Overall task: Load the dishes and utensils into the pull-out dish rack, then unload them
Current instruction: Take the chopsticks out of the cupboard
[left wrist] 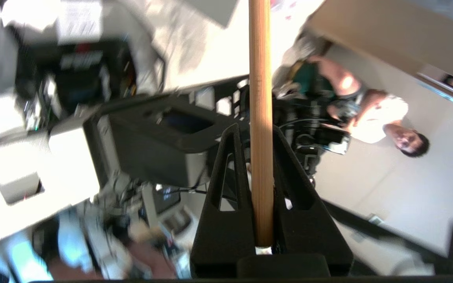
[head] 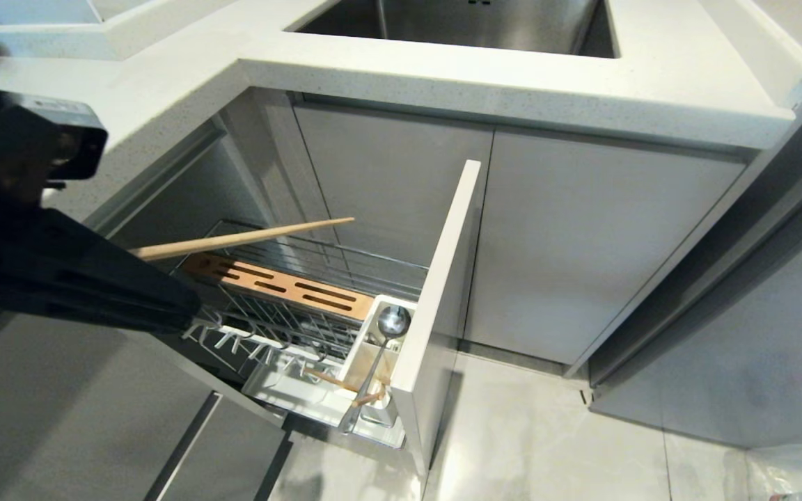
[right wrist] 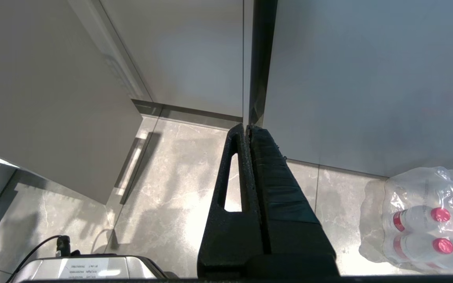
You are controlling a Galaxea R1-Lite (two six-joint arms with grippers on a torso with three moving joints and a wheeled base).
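Left gripper (left wrist: 261, 135) clamps one wooden chopstick (head: 241, 239), fingers pressed on both sides of its thick end. In the head view the left arm (head: 60, 271) comes in from the left edge, roughly level, slanting slightly down toward the rack; the chopstick sticks out past the fingers and tilts a bit upward, its tip over the back of the pull-out dish rack (head: 303, 313), clear of the wires.

Rack is pulled out from under the counter (head: 512, 90), its tall pale front panel (head: 443, 292) edge-on. Orange-wood slotted strip (head: 282, 285) runs along the rack top. White utensil cup (head: 373, 362) sits at the front beside the panel, with the metal spoon (head: 390, 323) standing bowl-up in it and a second chopstick (head: 335, 381) lying low across the cup. No dish seen in the rack.

Right gripper (right wrist: 248, 129) hangs low pointing roughly level, fingers pressed together, nothing between them, beside grey cabinet doors (right wrist: 368, 78). Wrapped pack of bottles (right wrist: 423, 220) lies on the floor nearby.

Left wrist view: a person (left wrist: 368, 114) in the blurred background.
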